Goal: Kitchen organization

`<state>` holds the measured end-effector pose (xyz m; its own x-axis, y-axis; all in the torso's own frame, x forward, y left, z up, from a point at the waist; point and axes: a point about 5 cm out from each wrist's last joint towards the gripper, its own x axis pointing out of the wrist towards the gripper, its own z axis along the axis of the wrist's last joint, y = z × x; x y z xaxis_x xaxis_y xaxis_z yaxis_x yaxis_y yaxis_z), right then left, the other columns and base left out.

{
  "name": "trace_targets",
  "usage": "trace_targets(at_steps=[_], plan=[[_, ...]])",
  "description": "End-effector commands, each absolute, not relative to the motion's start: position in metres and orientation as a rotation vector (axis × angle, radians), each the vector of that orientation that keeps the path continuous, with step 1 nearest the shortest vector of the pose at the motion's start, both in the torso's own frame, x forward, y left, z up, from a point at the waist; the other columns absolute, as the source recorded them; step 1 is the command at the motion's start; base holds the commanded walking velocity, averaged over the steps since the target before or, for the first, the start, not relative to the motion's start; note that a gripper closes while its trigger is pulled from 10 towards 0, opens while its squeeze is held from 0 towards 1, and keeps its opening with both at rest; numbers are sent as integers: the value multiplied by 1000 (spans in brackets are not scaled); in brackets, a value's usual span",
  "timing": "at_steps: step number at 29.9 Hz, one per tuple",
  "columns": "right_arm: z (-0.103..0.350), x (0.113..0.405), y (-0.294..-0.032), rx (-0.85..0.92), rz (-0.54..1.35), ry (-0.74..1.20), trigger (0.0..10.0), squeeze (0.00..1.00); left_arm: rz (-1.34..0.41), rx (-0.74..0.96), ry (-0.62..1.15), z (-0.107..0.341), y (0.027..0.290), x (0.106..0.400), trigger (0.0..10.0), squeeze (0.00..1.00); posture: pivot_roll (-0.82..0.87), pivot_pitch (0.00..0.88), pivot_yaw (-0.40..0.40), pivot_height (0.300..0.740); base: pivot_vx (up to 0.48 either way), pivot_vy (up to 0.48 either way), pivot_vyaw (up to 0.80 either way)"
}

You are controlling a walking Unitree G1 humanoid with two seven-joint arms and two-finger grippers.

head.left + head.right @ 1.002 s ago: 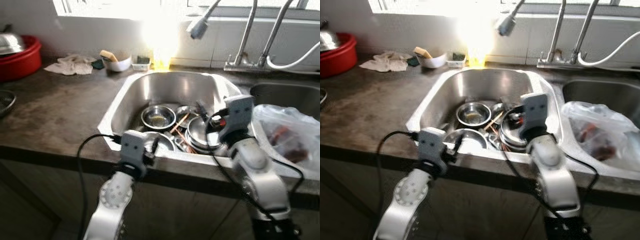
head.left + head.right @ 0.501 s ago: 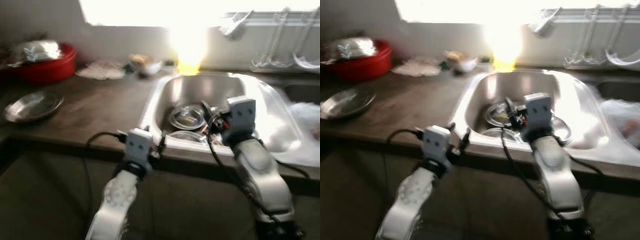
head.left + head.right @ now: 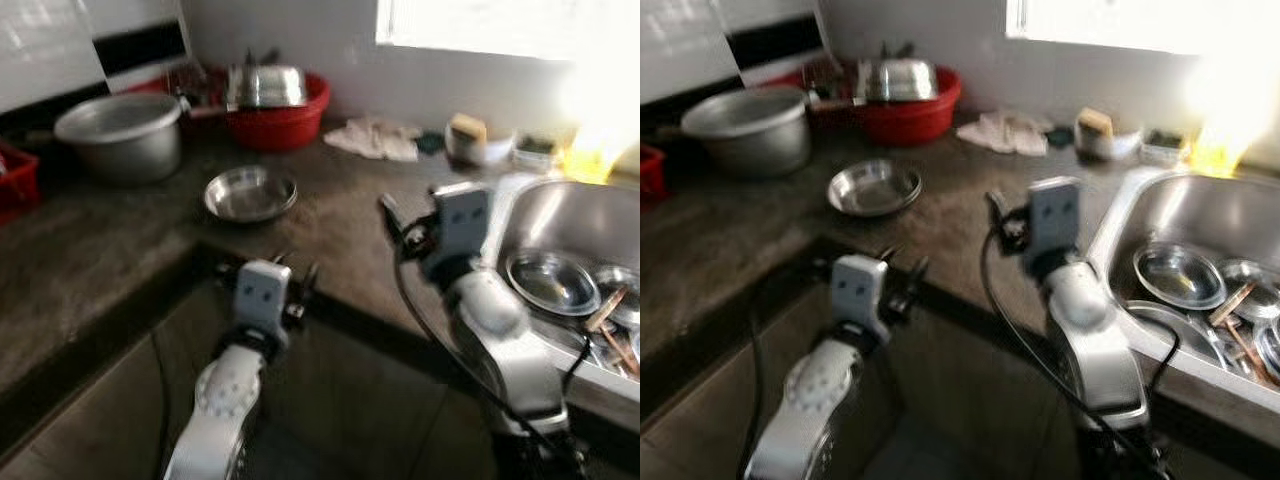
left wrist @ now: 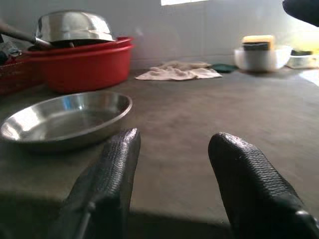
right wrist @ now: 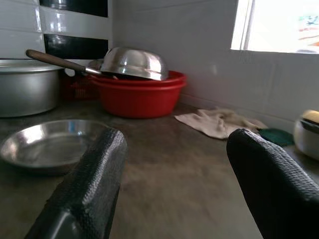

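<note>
A dark, mottled stone worktop [image 3: 120, 240] ran in an L across the scene, its near edge dropping to shadowed cabinet fronts. At the right a stainless steel sink [image 3: 535, 215] was sunk into it, holding a round steel bowl [image 3: 552, 283] and further steel dishes with wooden chopsticks [image 3: 606, 310] among them. On the far left stood a large grey aluminium pot [image 3: 118, 130], and to its right a red plastic basin [image 3: 275, 105] carried an upturned steel bowl [image 3: 264, 85]. Nearer, in the middle of the worktop, lay a shallow round steel plate [image 3: 250, 192]. Against the far wall lay a crumpled pale cloth [image 3: 375, 138], then a small white bowl with a yellow sponge [image 3: 468, 140] resting on its rim.

The left claw [image 4: 172, 164] hung at the worktop's near edge, its black fingers spread with nothing between them, the steel plate just beyond. The right claw [image 5: 174, 164] hovered over the worktop left of the sink, fingers likewise wide apart and empty.
</note>
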<state>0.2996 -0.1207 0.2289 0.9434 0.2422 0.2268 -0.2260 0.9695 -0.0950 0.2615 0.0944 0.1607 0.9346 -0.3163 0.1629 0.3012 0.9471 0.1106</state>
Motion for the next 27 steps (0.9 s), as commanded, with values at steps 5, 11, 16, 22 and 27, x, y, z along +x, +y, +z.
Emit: trace_targets(at_steps=[5, 11, 16, 22, 27], plan=[[232, 303, -133, -63, 203, -239, 10000, 0, -317, 73, -217, 168, 88, 260, 10000, 0, 66, 39, -14, 740, 156, 50, 0], [234, 305, -131, -72, 227, -242, 10000, 0, -312, 73, -196, 165, 87, 260, 10000, 0, 68, 39, -18, 740, 0, 0, 533], [236, 309, -131, -48, 230, -239, 10000, 0, -313, 66, -193, 165, 87, 260, 10000, 0, 73, 37, -18, 740, 0, 188, 800], [237, 315, -133, -19, 208, -202, 10000, 0, -314, 67, -184, 163, 87, 260, 10000, 0, 73, 35, -19, 740, 0, 315, 133], [235, 321, -136, -45, 187, -164, 10000, 0, -313, 77, -180, 163, 87, 260, 10000, 0, 73, 41, -20, 740, 0, 0, 0]])
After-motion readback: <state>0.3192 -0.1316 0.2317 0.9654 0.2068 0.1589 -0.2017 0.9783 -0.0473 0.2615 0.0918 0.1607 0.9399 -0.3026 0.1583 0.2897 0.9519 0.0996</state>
